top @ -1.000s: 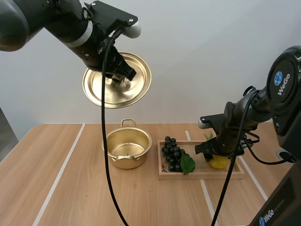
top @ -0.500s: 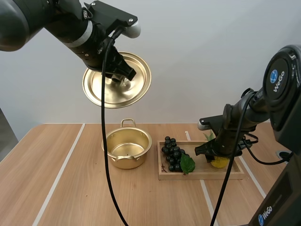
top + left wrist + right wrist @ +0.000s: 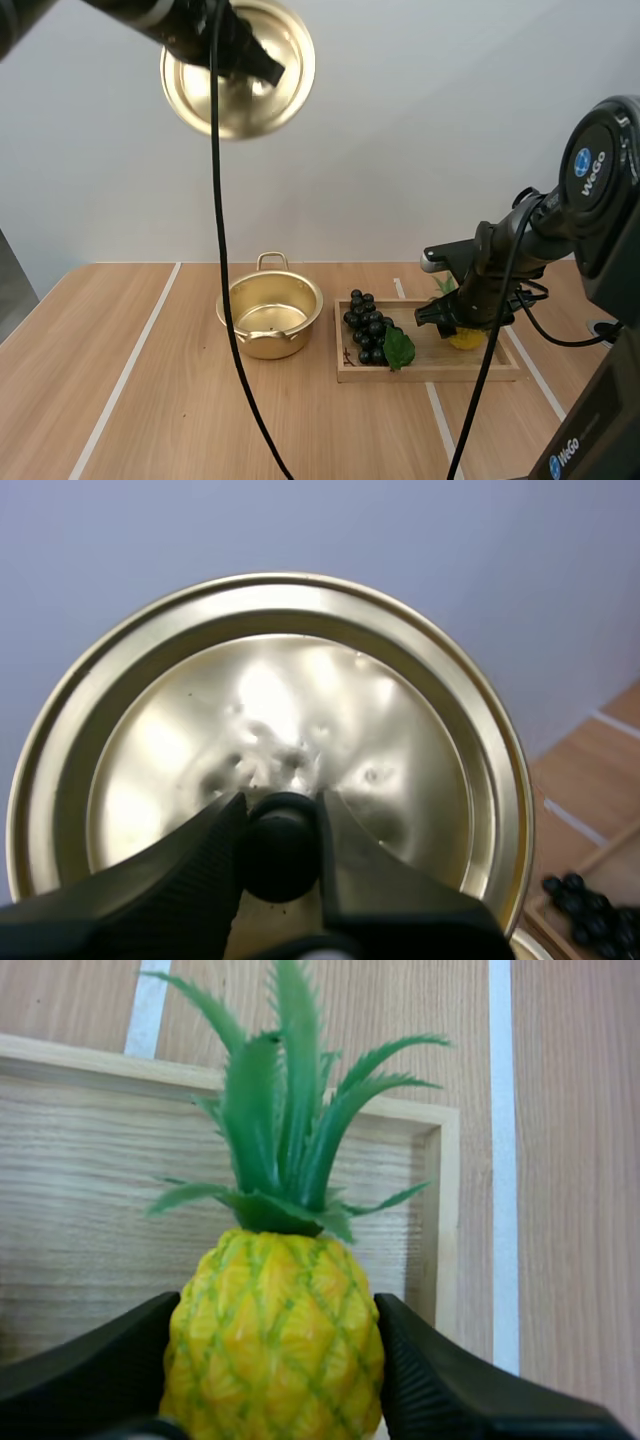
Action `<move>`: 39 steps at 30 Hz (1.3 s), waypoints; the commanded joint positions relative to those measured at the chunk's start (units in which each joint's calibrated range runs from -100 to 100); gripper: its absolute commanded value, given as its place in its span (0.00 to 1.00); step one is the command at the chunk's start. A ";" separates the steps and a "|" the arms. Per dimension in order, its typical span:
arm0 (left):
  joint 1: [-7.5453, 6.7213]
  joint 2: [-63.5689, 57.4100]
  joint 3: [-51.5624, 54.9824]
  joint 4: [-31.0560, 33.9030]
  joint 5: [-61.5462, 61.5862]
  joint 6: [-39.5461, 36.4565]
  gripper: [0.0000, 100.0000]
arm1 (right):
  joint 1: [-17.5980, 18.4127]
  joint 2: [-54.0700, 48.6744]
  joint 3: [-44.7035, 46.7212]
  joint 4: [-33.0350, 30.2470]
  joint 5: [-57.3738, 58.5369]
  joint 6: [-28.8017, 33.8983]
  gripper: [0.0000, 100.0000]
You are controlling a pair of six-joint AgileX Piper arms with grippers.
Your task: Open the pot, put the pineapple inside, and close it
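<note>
Two claws, both clamped on goods.

Item 1, left claw [image 3: 280, 818]: clenched on black knob [image 3: 278, 852] of gold-coloured lid [image 3: 300, 700], one ribbed fingertip pressed to each side of knob. Held lid high in the air, well above table [image 3: 140, 400], steeply tilted, knob side turned toward high camera. Noted dents and bright glare on metal around knob.

Item 2, right claw [image 3: 275, 1360]: clenched on pineapple [image 3: 275, 1325], black fingers [image 3: 100, 1365] pressed against both flanks of yellow body. Left green crown free beyond fingertips. Held pineapple over right end of wooden tray [image 3: 440, 1210], near its right rim, well apart from pot. Could not tell whether fruit rested on tray floor or hung just clear of it.

Item 3, pot [image 3: 300, 292]: stood upright on table, open, lidless, nothing seen inside, one loop handle toward back wall. Sat below lid, a little to its right.

Item 4, tray contents: bunch of dark grapes [image 3: 366, 322] at left end, green leaf [image 3: 399, 348] touching bunch on its right, between grapes and pineapple. Lay flat on table just right of pot, not touching it.

Item 5, table: light wood, crossed by white lines [image 3: 125, 375].
</note>
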 commanded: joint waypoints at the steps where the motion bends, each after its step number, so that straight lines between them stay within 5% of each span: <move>1: 0.07 -1.16 -9.45 -1.00 -3.87 -2.76 0.00 | -0.18 -0.37 0.07 -1.03 -0.83 -0.29 0.00; 7: 1.83 -0.90 -21.79 -2.34 -4.49 -7.75 0.00 | -0.18 -1.25 -1.27 -1.14 -2.06 -0.29 0.00; 14: 1.85 -1.02 -24.46 -2.34 -0.44 -7.75 0.00 | 0.24 -7.53 -12.13 1.25 2.75 -0.55 0.00; 26: 1.85 -1.40 -24.46 0.81 0.46 -7.13 0.00 | 9.24 -14.53 -37.51 6.00 20.96 -3.37 0.00; 39: 1.85 -1.80 -24.46 1.87 1.88 -6.81 0.00 | 17.91 -8.40 -39.50 16.40 36.11 -16.89 0.00</move>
